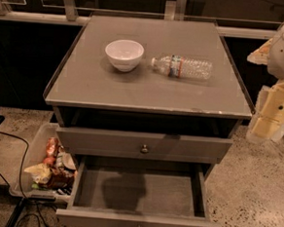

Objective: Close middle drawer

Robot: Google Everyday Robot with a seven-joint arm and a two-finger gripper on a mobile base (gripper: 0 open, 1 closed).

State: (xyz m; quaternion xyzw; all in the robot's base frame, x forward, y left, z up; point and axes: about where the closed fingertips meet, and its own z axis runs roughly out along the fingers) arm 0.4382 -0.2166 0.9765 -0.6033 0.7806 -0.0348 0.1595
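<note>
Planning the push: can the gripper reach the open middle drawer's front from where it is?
Likely yes. The gripper hangs at the cabinet's right side, and nothing shows in front of the middle drawer; the bin of packets sits left.

High front view, angled down, near cabinet [148, 89] — jaws at right.

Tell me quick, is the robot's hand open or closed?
The gripper hangs at the right edge, away from the middle drawer; it is open.
</note>
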